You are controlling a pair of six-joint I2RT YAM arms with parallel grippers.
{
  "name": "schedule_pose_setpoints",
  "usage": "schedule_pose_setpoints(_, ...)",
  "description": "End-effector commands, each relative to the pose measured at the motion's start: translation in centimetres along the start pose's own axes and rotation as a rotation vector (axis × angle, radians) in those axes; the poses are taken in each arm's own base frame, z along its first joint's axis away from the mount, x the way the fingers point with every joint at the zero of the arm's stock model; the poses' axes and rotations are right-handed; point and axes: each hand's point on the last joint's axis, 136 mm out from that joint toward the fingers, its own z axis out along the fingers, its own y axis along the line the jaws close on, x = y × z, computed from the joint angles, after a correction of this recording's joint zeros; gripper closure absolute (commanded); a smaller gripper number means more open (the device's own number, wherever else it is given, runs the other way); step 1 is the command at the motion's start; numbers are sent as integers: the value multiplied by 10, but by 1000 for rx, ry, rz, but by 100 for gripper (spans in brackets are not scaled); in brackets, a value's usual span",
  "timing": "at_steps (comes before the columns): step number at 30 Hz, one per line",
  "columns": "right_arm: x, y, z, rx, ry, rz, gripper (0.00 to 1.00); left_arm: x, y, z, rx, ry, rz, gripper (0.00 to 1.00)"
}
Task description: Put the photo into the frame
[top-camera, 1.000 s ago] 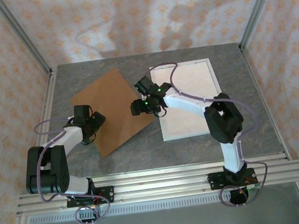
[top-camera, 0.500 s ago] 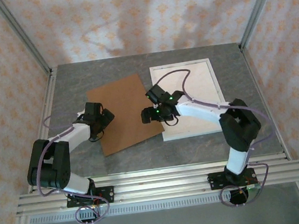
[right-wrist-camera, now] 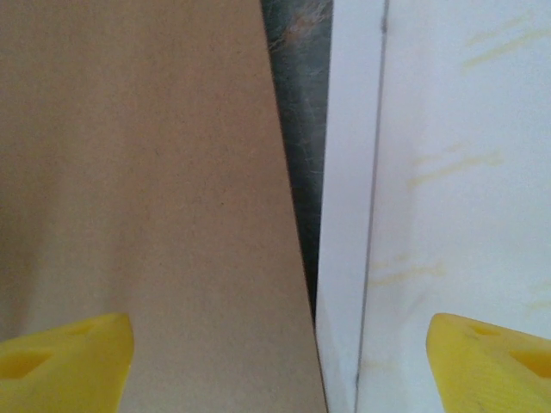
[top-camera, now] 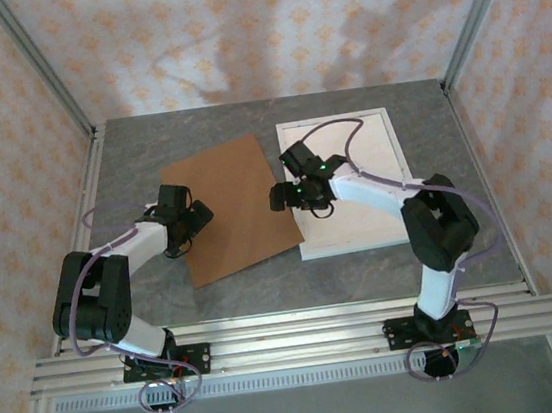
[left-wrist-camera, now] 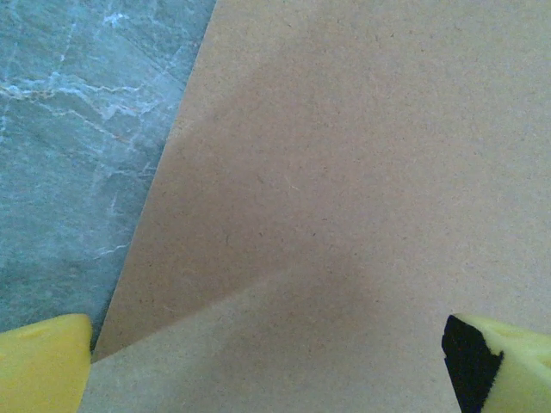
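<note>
Two robot arms work over a grey marbled table, on which the frame, white-bordered with a pale inner panel, lies flat on the right half. A brown backing board lies flat just beside it on the left, slightly turned, its lower right corner close to the frame's left edge. The right gripper hangs low over that narrow gap, jaws spread wide and holding nothing. In its wrist view the right gripper has one yellow fingertip over the board and the other over the frame, with a dark sliver of table showing between the two. The left gripper is at the board's left edge, well apart from the frame. In the left wrist view this gripper is also fully spread and empty, with the board beneath it and marbled table to one side.
</note>
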Motion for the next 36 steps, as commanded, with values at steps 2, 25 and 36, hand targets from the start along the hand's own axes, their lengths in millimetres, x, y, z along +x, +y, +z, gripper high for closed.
schedule_pose_setpoints(2,-10,10,5,-39,-3,-25,12,34,-61,2,236,154,28,0)
schedule_pose_setpoints(25,5,35,19,-279,109,50,18,46,-75,7,247,176,63,0)
schedule_pose_setpoints(36,32,30,10,-306,179,99,20,35,-49,9,185,200,98,0)
